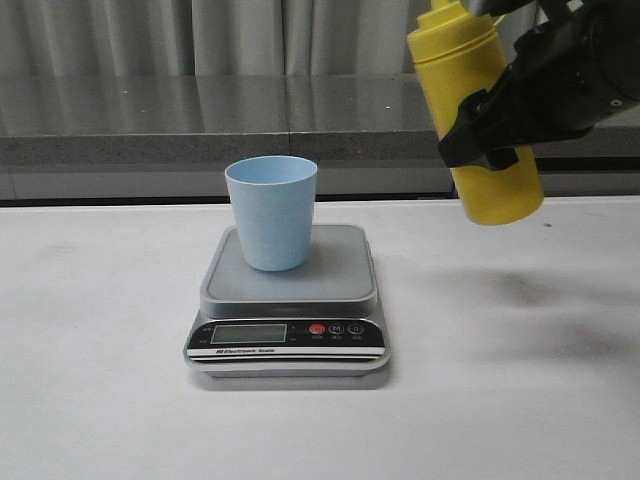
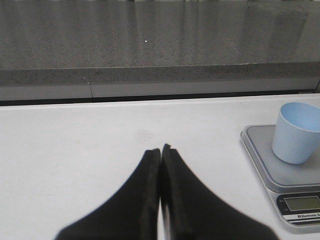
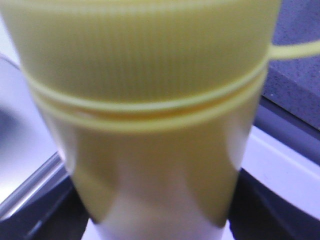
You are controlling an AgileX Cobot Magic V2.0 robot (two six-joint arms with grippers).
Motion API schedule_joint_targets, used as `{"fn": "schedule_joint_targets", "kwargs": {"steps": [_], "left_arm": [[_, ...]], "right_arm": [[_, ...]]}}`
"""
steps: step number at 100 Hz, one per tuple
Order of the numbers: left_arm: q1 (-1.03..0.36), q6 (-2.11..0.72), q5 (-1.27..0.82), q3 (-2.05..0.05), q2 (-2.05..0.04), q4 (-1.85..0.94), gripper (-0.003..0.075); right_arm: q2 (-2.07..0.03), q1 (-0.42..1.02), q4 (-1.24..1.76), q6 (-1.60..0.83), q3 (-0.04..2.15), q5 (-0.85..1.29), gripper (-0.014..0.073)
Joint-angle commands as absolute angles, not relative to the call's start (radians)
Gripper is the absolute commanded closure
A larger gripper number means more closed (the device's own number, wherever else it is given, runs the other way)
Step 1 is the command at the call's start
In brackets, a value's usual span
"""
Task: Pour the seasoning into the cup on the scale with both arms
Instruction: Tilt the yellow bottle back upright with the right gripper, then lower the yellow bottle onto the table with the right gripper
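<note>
1. on the scale (image 1: 288, 300), which sits on the white desk (image 1: 100, 380), the pale blue cup (image 1: 271, 212) stands upright toward the rear left of the silver platform.
2. up and to the right of the scale, the yellow seasoning bottle (image 1: 478, 110) hangs in the air, its top tilted slightly toward the scale's side.
3. the right pincer (image 1: 500, 115) is pinching the bottle around its middle; the right wrist view is filled by the blurred yellow body.
4. left of the scale, the left pincer (image 2: 160, 165) is pressed together, holding nothing, above bare desk.
5. the scale's front panel shows a display and a red button (image 1: 317, 328).
</note>
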State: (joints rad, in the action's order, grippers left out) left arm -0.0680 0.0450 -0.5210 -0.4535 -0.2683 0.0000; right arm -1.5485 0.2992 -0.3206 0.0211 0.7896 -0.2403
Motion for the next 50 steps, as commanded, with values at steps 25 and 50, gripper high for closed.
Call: {"fn": "schedule_joint_targets", "kwargs": {"steps": [25,50], "left_arm": [[-0.065,0.055,-0.442,-0.478,-0.278,-0.006,0.0741],[-0.065,0.055,-0.442,-0.478,-0.278,-0.006,0.0741]], "right_arm": [[-1.514,0.205,-0.213,0.091,0.721,-0.522,0.0662],[-1.598,0.177,-0.189,0.132,0.646,-0.710,0.0662]]}}
